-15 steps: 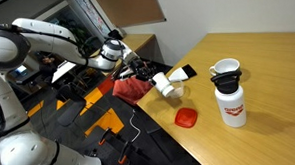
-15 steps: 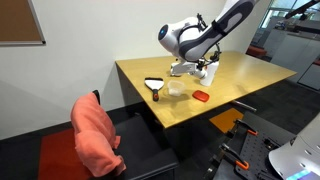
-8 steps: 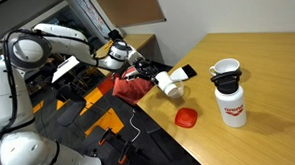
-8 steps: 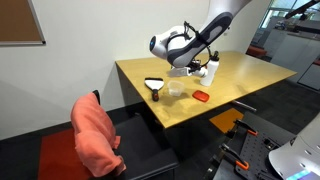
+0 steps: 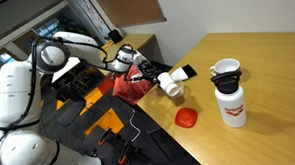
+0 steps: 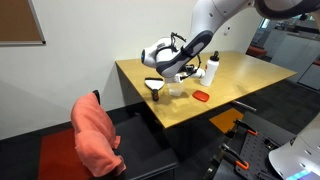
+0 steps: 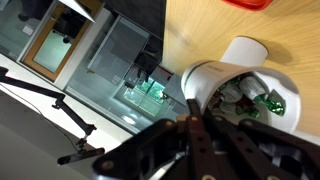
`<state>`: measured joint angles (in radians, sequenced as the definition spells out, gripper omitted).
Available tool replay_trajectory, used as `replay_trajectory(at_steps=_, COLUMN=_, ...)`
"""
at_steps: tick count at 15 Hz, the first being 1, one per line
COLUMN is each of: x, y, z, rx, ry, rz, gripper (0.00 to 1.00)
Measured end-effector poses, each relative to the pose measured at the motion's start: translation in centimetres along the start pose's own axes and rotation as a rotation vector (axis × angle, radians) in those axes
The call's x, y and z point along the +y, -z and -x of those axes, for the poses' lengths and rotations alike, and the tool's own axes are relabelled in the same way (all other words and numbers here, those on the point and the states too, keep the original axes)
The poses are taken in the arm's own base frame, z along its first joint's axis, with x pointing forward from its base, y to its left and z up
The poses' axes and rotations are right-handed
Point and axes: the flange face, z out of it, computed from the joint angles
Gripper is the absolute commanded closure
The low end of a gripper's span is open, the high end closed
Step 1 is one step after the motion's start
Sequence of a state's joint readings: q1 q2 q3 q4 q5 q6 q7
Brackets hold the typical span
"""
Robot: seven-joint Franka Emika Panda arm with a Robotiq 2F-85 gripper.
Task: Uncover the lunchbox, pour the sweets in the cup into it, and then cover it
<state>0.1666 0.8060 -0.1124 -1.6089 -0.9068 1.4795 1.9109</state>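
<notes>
Gripper (image 7: 196, 127), on the low outstretched arm (image 5: 84, 46), is holding the cup (image 7: 236, 72); jaws are almost shut.

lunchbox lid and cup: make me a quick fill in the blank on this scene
The lid lying on the table is ___. The hand holds the cup ___, not upright. The tall flask with red lettering has a ___ body.
Missing words: red, tilted, white.
</notes>
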Motion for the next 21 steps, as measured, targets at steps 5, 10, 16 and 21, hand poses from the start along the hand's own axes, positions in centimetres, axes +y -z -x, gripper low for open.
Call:
replay_trajectory(at_steps=5, x=-2.1, y=0.5, z=1.6, rx=0.07, ry=-0.011, rz=0.066, gripper=0.99)
replay_trajectory(at_steps=10, x=-4.0, y=0.4, z=3.6, rx=0.134, ry=-0.019, rz=0.132, gripper=0.99)
replay_trajectory(at_steps=16, x=-5.7, y=-0.3, z=4.9, rx=0.208, ry=-0.046, rz=0.212, gripper=0.99)
replay_trajectory(at_steps=21, x=-6.5, y=-0.4, z=5.1, rx=0.273, ry=-0.065, rz=0.275, gripper=0.99)
